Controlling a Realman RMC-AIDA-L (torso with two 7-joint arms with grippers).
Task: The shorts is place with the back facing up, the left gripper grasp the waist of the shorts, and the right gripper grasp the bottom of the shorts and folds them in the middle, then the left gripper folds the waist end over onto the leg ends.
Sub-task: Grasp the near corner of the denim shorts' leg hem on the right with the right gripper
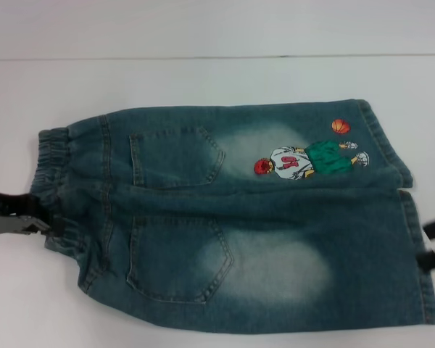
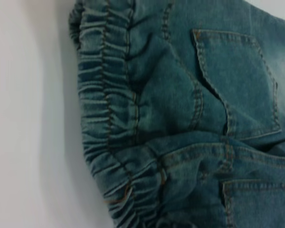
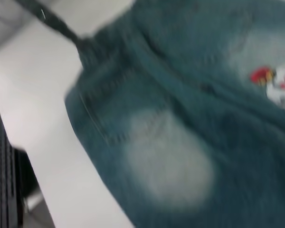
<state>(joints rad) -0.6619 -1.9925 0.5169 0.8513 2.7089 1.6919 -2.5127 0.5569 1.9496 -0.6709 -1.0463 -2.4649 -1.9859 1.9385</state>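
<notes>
The shorts (image 1: pixel 239 217) lie flat on the white table (image 1: pixel 203 80), back side up, with two patch pockets and an embroidered basketball player (image 1: pixel 308 161) on the far leg. The ruffled waist (image 1: pixel 54 174) is at the left, and the bottom of the shorts (image 1: pixel 413 239) is at the right. My left gripper (image 1: pixel 29 221) reaches in from the left edge and meets the near part of the waist, where the band bunches. My right gripper (image 1: pixel 433 243) stands open at the hem of the near leg. The left wrist view shows the gathered waist (image 2: pixel 109 118) close up, with no fingers in it.
White table surface surrounds the shorts on all sides. The table's far edge (image 1: pixel 217 56) runs across the top of the head view. In the right wrist view the table's side edge (image 3: pixel 47 190) drops off to a dark floor area.
</notes>
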